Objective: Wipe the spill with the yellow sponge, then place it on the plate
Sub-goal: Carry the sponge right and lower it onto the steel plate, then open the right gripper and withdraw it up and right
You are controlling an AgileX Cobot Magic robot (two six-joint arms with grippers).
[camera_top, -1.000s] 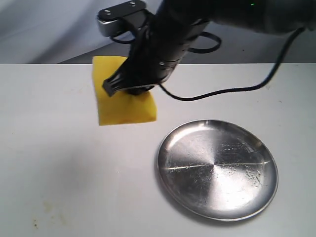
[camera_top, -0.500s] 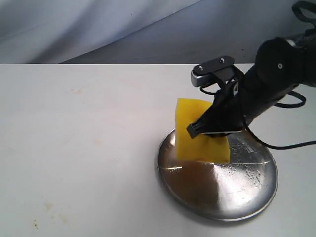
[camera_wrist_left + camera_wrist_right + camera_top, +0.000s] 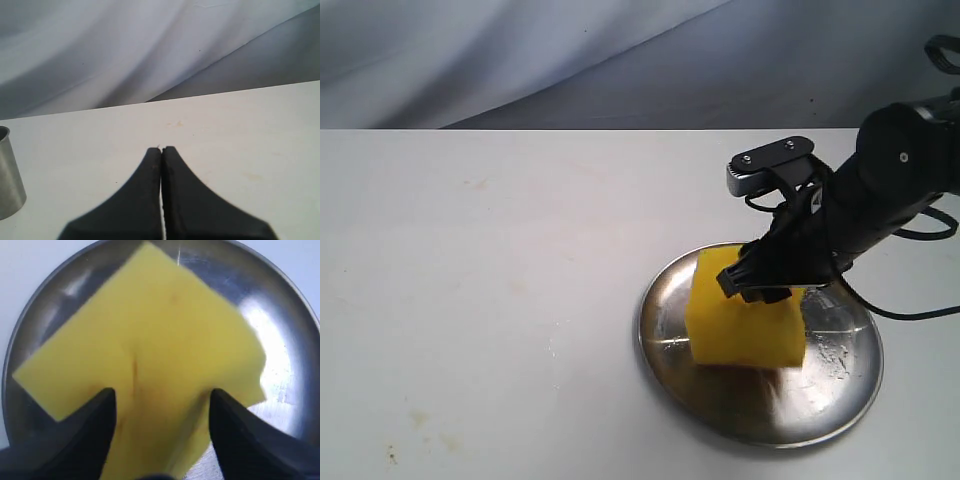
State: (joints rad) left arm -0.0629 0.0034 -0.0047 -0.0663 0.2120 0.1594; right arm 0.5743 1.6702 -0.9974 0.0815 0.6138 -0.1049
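Note:
The yellow sponge (image 3: 740, 328) stands in the left half of the silver plate (image 3: 840, 400), its lower edge touching the metal. My right gripper (image 3: 765, 285) lets go of it from above, half open at its top edge. In the right wrist view the two dark fingers stand apart over the sponge (image 3: 150, 330) around the gripper's midpoint (image 3: 161, 392), and a crease runs between them, with the plate (image 3: 287, 310) behind. No amber puddle shows on the table. My left gripper (image 3: 161, 149) is shut and empty above the bare white table; the exterior view does not show it.
A small metal cup (image 3: 7, 175) stands at the edge of the left wrist view. A black cable (image 3: 910, 310) trails from the right arm beside the plate. Grey cloth hangs behind the white table (image 3: 470, 300).
My right gripper has carried the sponge from the back middle of the table to the right and lowered it onto the plate. The left gripper's earlier position is not shown.

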